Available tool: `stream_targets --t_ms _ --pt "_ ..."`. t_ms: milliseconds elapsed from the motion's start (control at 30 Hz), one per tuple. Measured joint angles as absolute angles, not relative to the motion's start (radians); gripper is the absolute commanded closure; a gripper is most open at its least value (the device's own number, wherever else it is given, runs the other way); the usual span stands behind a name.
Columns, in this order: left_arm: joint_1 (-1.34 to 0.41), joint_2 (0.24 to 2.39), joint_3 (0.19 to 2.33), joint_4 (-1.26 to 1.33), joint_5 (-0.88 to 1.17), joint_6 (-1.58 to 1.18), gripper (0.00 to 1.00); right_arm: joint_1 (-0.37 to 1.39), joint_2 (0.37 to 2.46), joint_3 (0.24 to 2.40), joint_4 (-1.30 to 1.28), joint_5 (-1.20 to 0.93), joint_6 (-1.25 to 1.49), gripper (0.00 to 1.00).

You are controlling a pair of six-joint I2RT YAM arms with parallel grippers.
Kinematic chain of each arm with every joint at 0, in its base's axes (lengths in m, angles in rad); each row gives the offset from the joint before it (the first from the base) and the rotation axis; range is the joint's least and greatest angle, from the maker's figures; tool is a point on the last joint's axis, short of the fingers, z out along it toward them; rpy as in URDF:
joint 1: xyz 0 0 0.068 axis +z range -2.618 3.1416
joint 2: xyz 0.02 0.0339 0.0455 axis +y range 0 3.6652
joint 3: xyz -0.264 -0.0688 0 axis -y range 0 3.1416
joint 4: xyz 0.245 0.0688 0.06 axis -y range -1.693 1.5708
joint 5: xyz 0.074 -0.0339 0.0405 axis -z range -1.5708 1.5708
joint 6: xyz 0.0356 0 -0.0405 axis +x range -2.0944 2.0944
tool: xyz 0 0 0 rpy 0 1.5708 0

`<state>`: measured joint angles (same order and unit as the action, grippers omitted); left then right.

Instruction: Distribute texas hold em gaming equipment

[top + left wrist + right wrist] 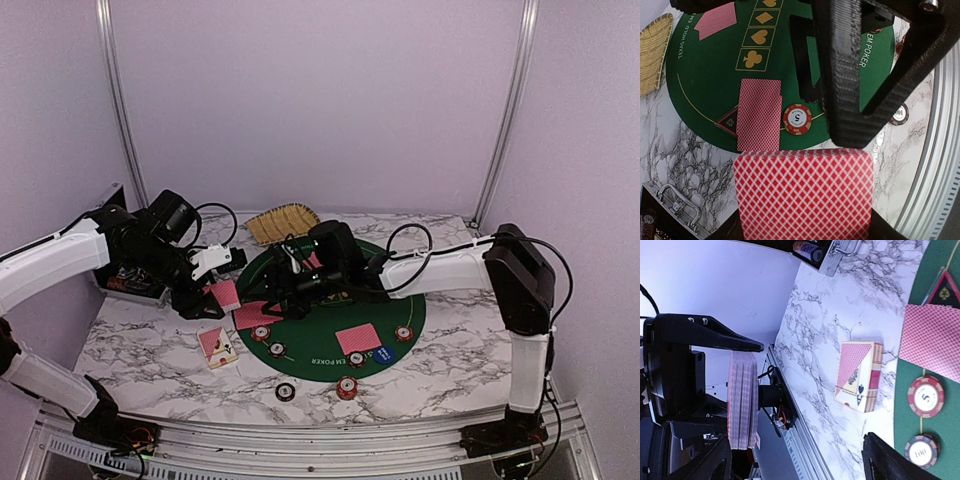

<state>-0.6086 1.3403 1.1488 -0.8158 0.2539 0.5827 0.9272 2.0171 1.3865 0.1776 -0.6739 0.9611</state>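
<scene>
Item: deck (pixel 802 195) of red-backed cards, clamped in the left end effector (pixel 218 292) and held above the worktop (pixel 150 350), just off the left rim of the mat (pixel 410 310). Right end effector (pixel 280 295): fingers spread wide, empty, reaching left toward the deck; whether it touches the deck cannot be told. Also present: overlapped cards (pixel 759 115) on the mat's left side, just beside a chip (pixel 797 119); box (pixel 860 375) on the worktop near the deck. Hazards, as judged: a wide pinch may take several cards at once; a sideways nudge may loosen the stack and spill it by the box; a low approach may drag the dealt cards or chip.
</scene>
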Motion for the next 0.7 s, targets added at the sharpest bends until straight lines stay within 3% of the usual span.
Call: stream_targets --t_ms 300,700 --pt "-0.609 1.340 1.149 -0.816 0.254 0.583 1.00 0.945 2.074 1.391 0.377 -0.730 1.111 0.11" --pt "-0.609 1.340 1.149 -0.816 0.255 0.583 1.00 0.965 2.152 1.467 0.443 -0.755 1.168 0.11"
